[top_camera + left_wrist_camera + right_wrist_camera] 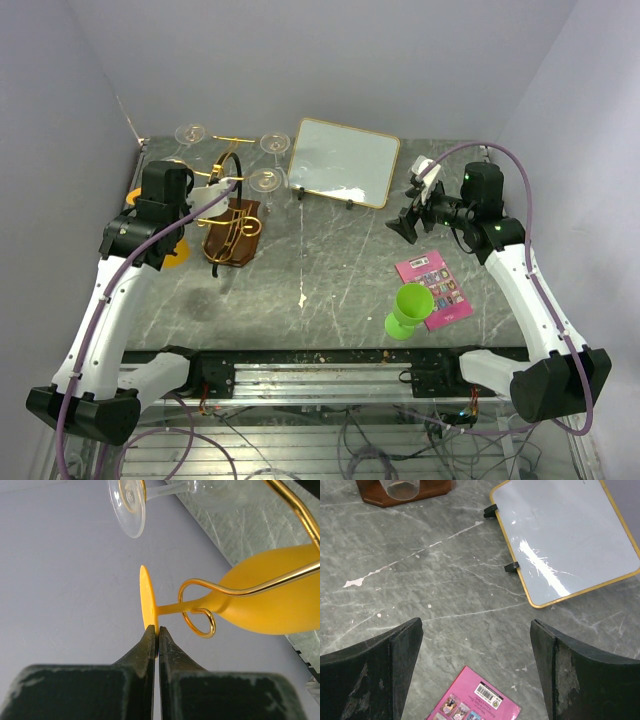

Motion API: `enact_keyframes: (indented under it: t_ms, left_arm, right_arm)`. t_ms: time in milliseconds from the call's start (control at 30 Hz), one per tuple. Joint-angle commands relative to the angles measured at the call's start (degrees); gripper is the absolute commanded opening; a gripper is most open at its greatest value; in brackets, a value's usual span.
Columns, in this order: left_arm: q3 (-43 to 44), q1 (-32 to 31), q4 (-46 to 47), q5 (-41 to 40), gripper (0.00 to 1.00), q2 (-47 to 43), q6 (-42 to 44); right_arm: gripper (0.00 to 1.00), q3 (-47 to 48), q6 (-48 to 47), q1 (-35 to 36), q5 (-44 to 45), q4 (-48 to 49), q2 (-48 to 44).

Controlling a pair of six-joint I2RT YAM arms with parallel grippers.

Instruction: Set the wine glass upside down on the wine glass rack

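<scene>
Yellow frosted wine glass [270, 600]: stem in curl of gold wire rack [235, 240], ten o'clock, so the foot hangs it. Left gripper [158, 630] closed tight at foot rim (pinch unclear); right gripper [476, 625] spread wide, empty.

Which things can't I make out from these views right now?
- Left wrist view: whether the shut left pincer nips the yellow glass's foot or just meets it; its fingertips cover that edge.
- Same view: its rim, cut off at right.
- Top view: most of the yellow glass, behind the left arm.
- Right wrist view: clear glass, cut off at top.
</scene>
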Motion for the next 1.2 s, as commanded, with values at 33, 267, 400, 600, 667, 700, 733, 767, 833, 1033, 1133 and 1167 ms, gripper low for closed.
enact_keyframes:
  t_ms: [33,267,400,600,667,700,733,767,833,1033,1133,1167]
  left_arm:
    - [0.86,0.38,0.13,-4.42,0.08,-0.38,0.69]
    - [1.91,0.38,-1.59,-3.2,0.07,-0.64,0.51]
    - [3.11,0.38,-2.98,-1.75,0.08,-0.75,0.08]
    - [3.35,0.38,-3.94,-1.66,0.07,-0.81,0.25]
    - [3.51,0.38,-4.2,-1.36,0.07,-0.81,0.06]
    - [3.69,0.38,-4.49,-1.09,0.07,-0.86,-0.02]
    - [3.9,0.38,-4.71,-0.82,0.07,-0.82,-0.12]
    - [4.12,0.38,-4.99,-0.48,0.07,-0.88,-0.16]
    - [4.69,0.38,-5.71,0.64,0.07,-0.85,-0.39]
    - [5.56,0.36,-7.63,3.8,0.07,-1.01,-0.88]
    - [5.57,0.42,-7.93,3.89,0.07,-1.01,-0.91]
    - [5.63,0.39,-8.1,4.11,0.07,-1.0,-0.93]
  right_arm:
    - [0.88,-0.45,-0.34,-0.23,-0.39,0.91,-0.35]
    - [0.88,-0.47,-0.32,-0.32,-0.44,0.83,-0.25]
    - [0.88,-0.47,-0.41,-0.31,-0.53,0.82,-0.29]
    - [0.88,-0.56,-0.5,-0.39,-0.62,0.76,-0.2]
    - [0.88,-0.56,-0.5,-0.42,-0.65,0.73,-0.18]
    - [0.88,-0.56,-0.54,-0.4,-0.67,0.67,-0.15]
    - [0.88,-0.53,-0.58,-0.4,-0.64,0.72,-0.19]
    - [0.88,-0.6,-0.58,-0.4,-0.67,0.67,-0.16]
    - [0.88,-0.56,-0.58,-0.41,-0.61,0.72,-0.08]
    - [0.88,-0.56,-0.67,-0.4,-0.73,0.7,-0.11]
    - [0.88,-0.48,-0.76,-0.41,-0.79,0.53,0.13]
    - [0.89,-0.47,-0.76,-0.41,-0.79,0.51,0.19]
